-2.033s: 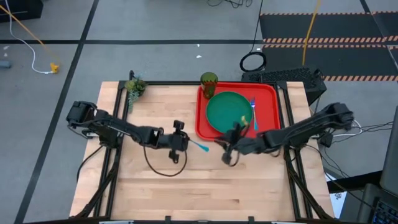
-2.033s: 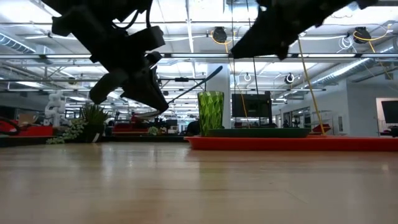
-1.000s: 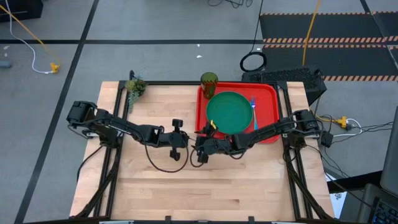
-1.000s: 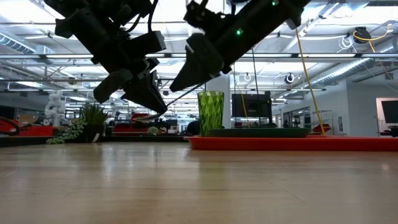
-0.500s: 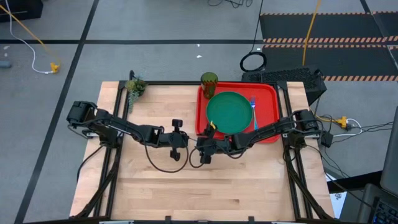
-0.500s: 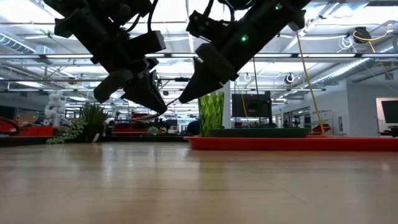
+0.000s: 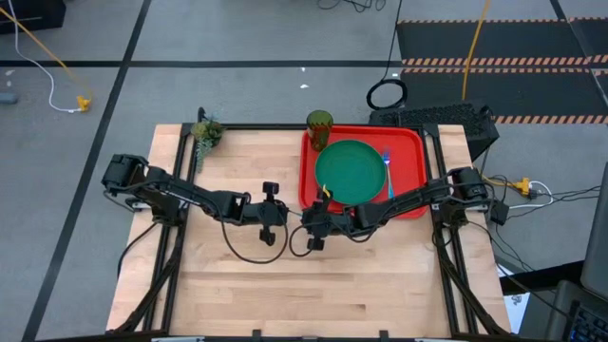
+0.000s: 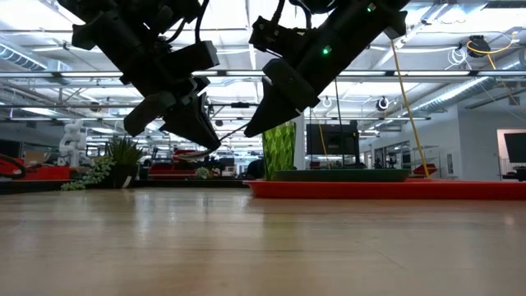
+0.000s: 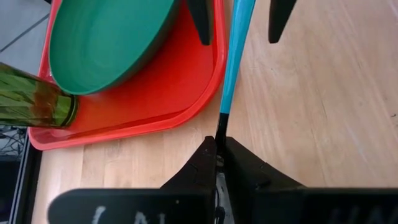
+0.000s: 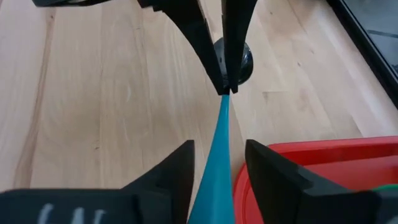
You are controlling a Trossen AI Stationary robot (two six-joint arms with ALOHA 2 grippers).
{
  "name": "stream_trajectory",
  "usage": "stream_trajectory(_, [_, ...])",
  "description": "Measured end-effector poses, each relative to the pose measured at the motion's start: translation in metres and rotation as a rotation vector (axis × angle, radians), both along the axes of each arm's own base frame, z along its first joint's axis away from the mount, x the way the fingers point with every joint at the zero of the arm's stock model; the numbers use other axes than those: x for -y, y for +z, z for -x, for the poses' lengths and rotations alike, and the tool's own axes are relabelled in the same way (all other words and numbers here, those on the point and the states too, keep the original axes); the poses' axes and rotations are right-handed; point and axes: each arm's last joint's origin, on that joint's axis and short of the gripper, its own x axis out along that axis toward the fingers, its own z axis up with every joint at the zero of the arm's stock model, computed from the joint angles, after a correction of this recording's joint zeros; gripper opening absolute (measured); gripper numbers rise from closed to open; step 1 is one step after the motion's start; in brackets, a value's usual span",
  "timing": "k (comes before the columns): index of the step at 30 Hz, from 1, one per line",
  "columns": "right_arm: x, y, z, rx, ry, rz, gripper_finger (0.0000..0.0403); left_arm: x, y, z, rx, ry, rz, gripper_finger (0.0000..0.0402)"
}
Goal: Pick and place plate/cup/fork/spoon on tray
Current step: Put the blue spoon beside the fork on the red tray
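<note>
My left gripper (image 7: 277, 217) is shut on the spoon over the table's middle, left of the red tray (image 7: 410, 142). The spoon's light blue handle (image 9: 233, 62) runs out toward my right gripper (image 7: 310, 228). That gripper is open, with a finger on either side of the handle (image 10: 214, 149), apart from it. The green plate (image 7: 350, 171) lies on the tray, with the fork (image 7: 388, 171) on the tray at the plate's right. The olive cup (image 7: 318, 122) stands upright at the tray's far left corner. My left gripper pinches the spoon's dark metal neck (image 9: 219, 134), just past the blue handle's end, between its two fingertips. The fingers come from the table's left, slanting down, and lie along the spoon. The spoon is lifted clear of the table, its handle pointing toward the table's right.
A small green plant clump (image 7: 205, 133) sits at the table's far left corner. Bare wood lies along the table's near half (image 7: 313, 294). The tray's near left corner (image 9: 205, 102) is close under the held spoon's handle.
My right gripper has come from the tray's near edge toward the table's left, up to my left gripper. Its open fingers now stand on either side of the spoon's handle. In the last second it has eased slightly back toward the right. The spoon stays lifted.
</note>
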Motion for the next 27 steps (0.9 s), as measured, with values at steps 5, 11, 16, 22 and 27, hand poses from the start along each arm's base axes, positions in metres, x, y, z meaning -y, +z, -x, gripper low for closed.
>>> stream_trajectory(5, [-0.0002,-0.0001,0.0001,-0.001,0.001,-0.001,0.0109,0.0022,0.0001,0.0002,-0.001,-0.013,-0.008,0.0019])
stream_trajectory(11, [-0.0001,-0.0003,0.0002,-0.002,0.001,-0.001,0.0076,0.003,0.0001,0.0002,-0.001,-0.016,-0.009,0.0022])
stream_trajectory(16, [-0.0002,-0.0003,0.0003,-0.002,0.0,0.0,0.0045,0.0031,0.0001,0.0003,-0.001,-0.016,-0.008,0.0023])
stream_trajectory(22, [0.0001,-0.0003,0.0002,-0.001,-0.001,0.0,0.0021,0.0035,0.0005,-0.0002,0.013,-0.002,0.013,0.0031])
stream_trajectory(27, [0.0,0.0001,0.0008,-0.006,0.0,0.0,0.0032,0.0038,0.0021,-0.0018,0.049,0.026,0.047,0.007])
